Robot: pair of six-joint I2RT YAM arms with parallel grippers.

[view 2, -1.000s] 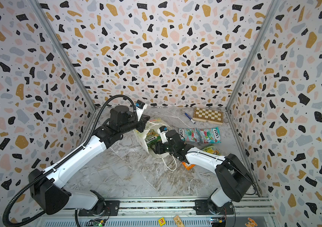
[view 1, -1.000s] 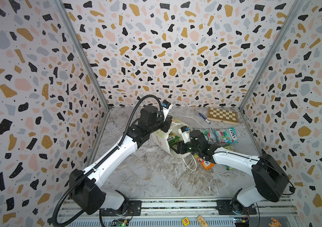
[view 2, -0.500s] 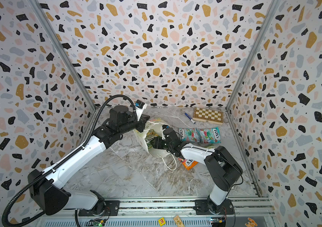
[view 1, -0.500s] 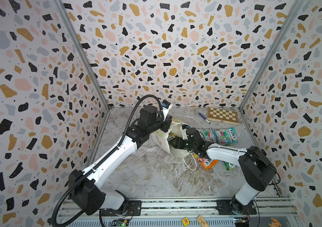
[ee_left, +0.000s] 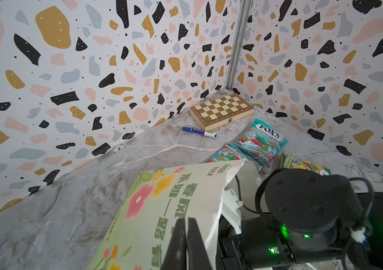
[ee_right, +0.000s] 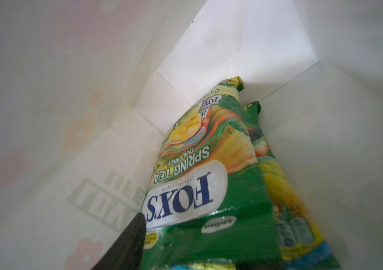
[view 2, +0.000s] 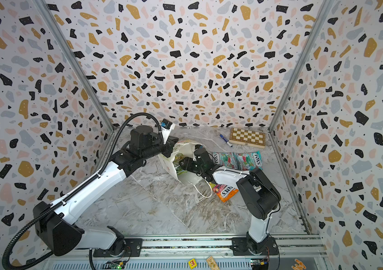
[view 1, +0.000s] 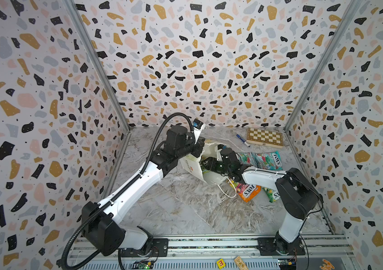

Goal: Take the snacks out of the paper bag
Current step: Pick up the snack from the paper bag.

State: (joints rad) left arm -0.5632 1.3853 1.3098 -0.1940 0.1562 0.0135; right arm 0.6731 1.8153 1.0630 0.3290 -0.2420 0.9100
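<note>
- Snacks nearest your rail: an orange-red pouch (view 1: pixel 248 191) lay flat on the marble table (view 1: pixel 185 210). A green-yellow pouch (view 1: pixel 272 196) lay just beside it, partly under your right arm.
- Next out, the paper bag (view 1: pixel 191 164) sat tipped over, its mouth toward that arm. Your right gripper (view 1: pixel 209 163) was inside the mouth.
- Within the bag, a front pouch (ee_right: pixel 197 175) in green print leaned on a rear pouch (ee_right: pixel 279 187), both in the corner. One finger (ee_right: pixel 125 245) sat against the front pouch's edge. The jaws were apart, not gripping.
- Your left gripper (ee_left: pixel 185 233) had its fingers together, clamped on the bag's printed upper wall.
- Beyond the bag, a teal pouch (view 1: pixel 247 159) and a second teal pouch (view 1: pixel 270 160) lay touching.
- Farthest, by the back wall, a blue marker (view 1: pixel 243 140) lay just beside a chessboard (view 1: pixel 264 138).
</note>
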